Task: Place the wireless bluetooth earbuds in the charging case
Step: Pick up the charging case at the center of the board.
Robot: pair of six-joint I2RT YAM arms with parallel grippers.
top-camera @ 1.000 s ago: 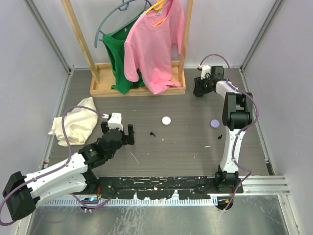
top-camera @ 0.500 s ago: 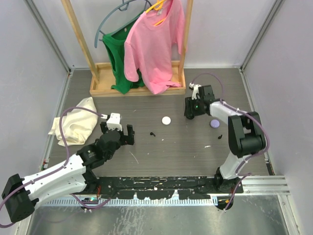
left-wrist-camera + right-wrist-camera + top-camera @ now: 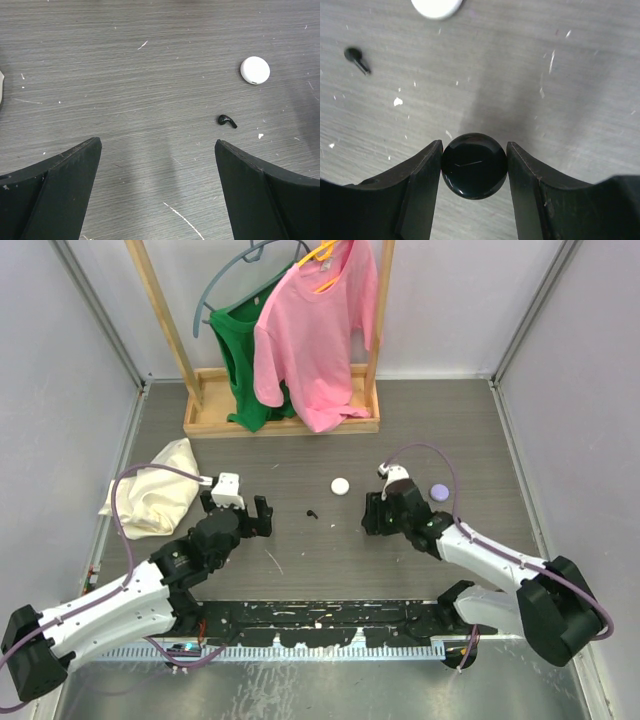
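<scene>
Swinging in from the far corner, the right gripper [image 3: 373, 513] now sits just right of the black earbud [image 3: 313, 512]. Left wrist: left gripper [image 3: 157, 144] spread wide, earbud ahead-right. Right wrist: fingers pinching 1 black case [image 3: 474, 165], so loading looks close.

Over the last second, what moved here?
The right end effector swung from the far right corner in toward the middle, clamped on a round black case. The open left end effector barely shifted. White case, lilac case and black earbud stayed put.
</scene>
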